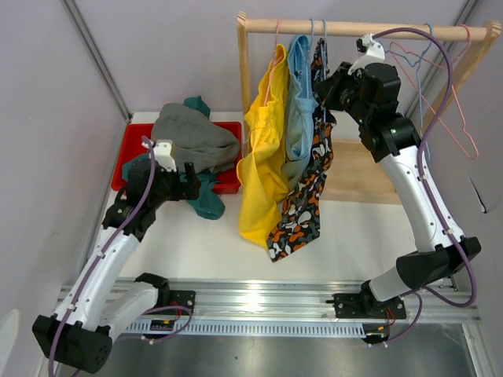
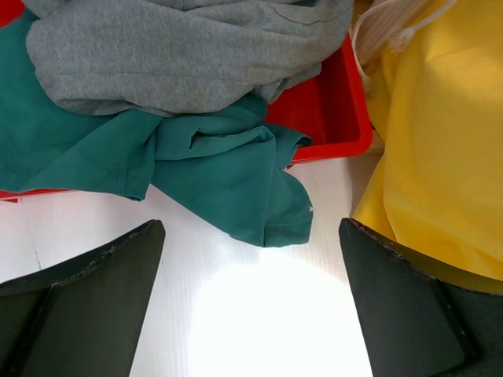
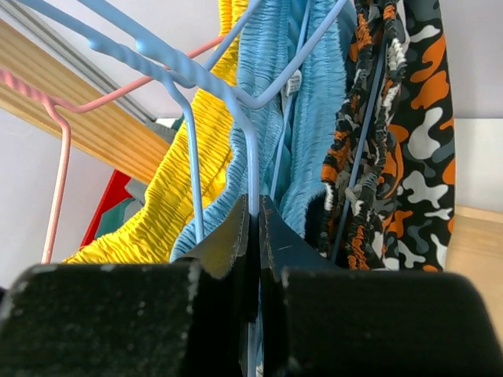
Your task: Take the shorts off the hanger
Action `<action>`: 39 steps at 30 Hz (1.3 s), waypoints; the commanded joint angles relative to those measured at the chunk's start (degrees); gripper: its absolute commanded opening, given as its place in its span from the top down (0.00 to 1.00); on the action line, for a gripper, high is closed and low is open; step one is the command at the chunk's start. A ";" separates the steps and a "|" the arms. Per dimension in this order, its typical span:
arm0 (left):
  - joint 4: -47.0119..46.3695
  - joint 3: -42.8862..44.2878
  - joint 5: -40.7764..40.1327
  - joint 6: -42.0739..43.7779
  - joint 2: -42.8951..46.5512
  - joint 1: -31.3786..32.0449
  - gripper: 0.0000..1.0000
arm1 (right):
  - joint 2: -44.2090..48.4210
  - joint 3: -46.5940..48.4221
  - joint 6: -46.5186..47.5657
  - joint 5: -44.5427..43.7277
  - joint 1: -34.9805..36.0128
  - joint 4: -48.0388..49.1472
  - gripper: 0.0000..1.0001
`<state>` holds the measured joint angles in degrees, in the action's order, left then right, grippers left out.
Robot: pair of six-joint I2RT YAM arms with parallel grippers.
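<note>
**Right claw pinching a hanger wire; left claw spread by the tray**

Nearest you, the left gripper (image 2: 250, 236) hangs with its fingers spread wide above the white table (image 2: 236, 330). Its wrist view shows you the dark teal green fabric shorts (image 2: 228, 173) spilling over the rim of the red plastic tray (image 2: 338, 118), beneath the grey fabric shorts (image 2: 181, 47).

Further back, the overhead view gives three pairs hanging side by side: the yellow fabric shorts (image 1: 263, 157), the light blue fabric shorts (image 1: 299, 118) and the orange-black-white camouflage shorts (image 1: 302, 208).

The right wrist view shows the right gripper (image 3: 253, 210) with its fingers pressed together on the light blue wire hanger (image 3: 253, 157).

Farthest, the wooden rail (image 1: 354, 30) carries the hanging pairs, with bare pink and blue wire hangers (image 1: 471, 141) towards its right end.
</note>
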<state>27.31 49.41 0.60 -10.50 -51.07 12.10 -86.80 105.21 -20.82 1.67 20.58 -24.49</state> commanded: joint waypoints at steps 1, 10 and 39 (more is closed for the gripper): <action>0.18 6.90 -2.69 0.39 2.55 5.99 0.01 | 4.53 0.26 2.36 -3.85 0.16 0.59 1.00; 3.11 33.89 -11.95 1.80 -7.81 38.51 0.01 | 10.60 3.25 -0.01 -9.22 -0.19 -3.54 1.00; -22.39 36.90 4.32 -0.75 -27.86 59.71 0.01 | 21.94 -7.21 -6.60 -11.52 2.27 -5.39 1.00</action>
<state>6.57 83.72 4.78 -10.11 -82.11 70.83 -65.76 97.93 -27.24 -8.78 22.74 -35.29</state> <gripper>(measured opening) 0.993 0.045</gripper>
